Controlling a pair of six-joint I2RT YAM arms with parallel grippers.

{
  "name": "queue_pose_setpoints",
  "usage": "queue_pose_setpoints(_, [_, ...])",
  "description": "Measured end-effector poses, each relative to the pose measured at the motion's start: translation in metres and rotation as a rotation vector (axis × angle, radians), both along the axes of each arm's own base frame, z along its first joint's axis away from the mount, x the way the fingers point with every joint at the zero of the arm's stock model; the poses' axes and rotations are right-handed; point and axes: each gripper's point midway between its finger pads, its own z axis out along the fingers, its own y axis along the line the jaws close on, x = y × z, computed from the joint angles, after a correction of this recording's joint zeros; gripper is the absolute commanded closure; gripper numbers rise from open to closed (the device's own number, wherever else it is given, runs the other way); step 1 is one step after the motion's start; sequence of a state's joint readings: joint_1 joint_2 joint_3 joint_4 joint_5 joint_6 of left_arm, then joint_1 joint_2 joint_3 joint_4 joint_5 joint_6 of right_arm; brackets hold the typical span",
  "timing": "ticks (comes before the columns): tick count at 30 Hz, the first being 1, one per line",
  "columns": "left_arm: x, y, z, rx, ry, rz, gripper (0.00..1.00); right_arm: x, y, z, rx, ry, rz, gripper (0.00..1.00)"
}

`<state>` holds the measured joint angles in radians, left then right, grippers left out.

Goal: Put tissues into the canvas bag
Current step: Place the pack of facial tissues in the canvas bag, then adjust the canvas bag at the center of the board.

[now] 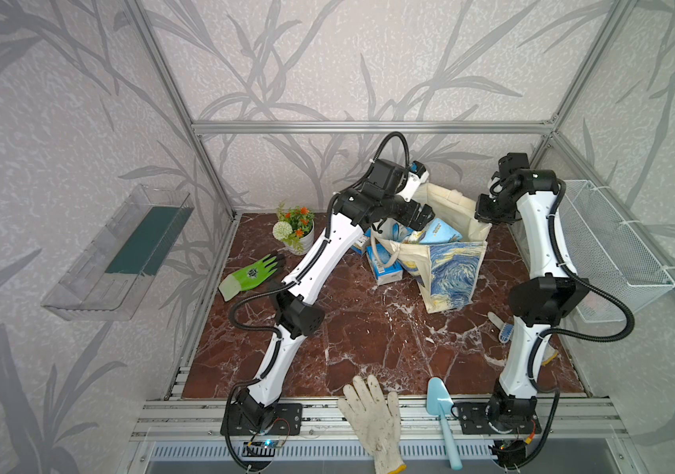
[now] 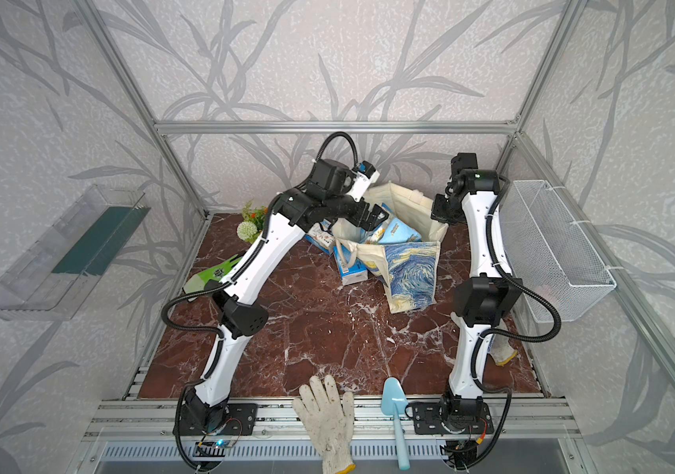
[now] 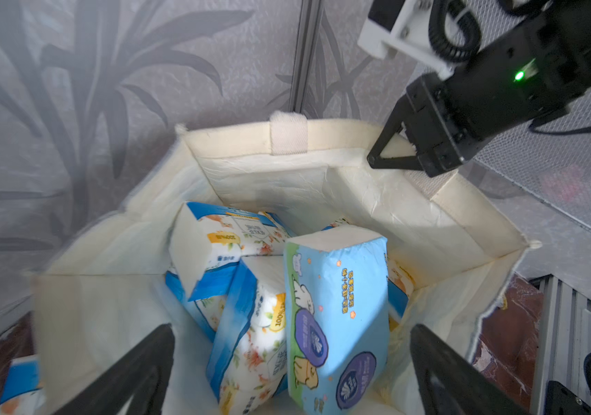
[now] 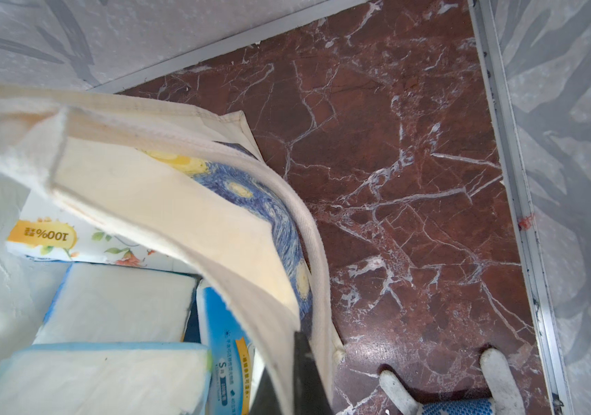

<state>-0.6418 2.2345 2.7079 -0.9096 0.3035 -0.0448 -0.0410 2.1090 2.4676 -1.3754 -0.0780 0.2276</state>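
Observation:
The canvas bag (image 1: 451, 266) (image 2: 409, 271) stands open at the back of the table, and its cream lining (image 3: 243, 143) shows in the left wrist view. Several packs of tissues lie inside it. A blue cartoon pack (image 3: 337, 316) (image 1: 438, 232) stands on end beside floral ones (image 3: 215, 244). My left gripper (image 3: 292, 328) (image 1: 424, 217) hangs open over the bag's mouth, its fingers either side of the cartoon pack and clear of it. My right gripper (image 1: 485, 219) (image 3: 373, 160) (image 4: 297, 345) is shut on the bag's rim (image 4: 164, 201). Two more packs (image 1: 385, 271) (image 2: 350, 273) lie outside, against the bag's left side.
A flower pot (image 1: 297, 230) and a green glove (image 1: 251, 273) sit at the left. At the front edge lie a white glove (image 1: 373, 418) and a blue trowel (image 1: 442, 414). A wire mesh basket (image 1: 615, 254) hangs on the right wall. A clear shelf (image 1: 118, 254) hangs on the left wall.

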Motion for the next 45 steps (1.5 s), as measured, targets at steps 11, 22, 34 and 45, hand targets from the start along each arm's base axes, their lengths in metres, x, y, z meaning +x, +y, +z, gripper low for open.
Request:
queue_pose_setpoints(11, [0.032,0.108,-0.053,-0.003,0.278,0.279,0.08,0.0,0.0,0.002,0.002,-0.005,-0.008,0.96])
queue_pose_setpoints(22, [0.016,0.097,-0.145,-0.037,0.62,0.291,0.47,0.0,0.0,0.002,0.005,-0.005,-0.006,0.96])
queue_pose_setpoints(34, [0.029,0.069,-0.152,-0.139,0.679,0.205,1.0,0.0,0.0,0.002,0.004,-0.003,-0.006,0.96])
queue_pose_setpoints(45, [0.016,0.025,-0.082,-0.252,0.593,0.009,1.0,-0.006,-0.011,-0.001,-0.053,0.021,-0.031,0.96])
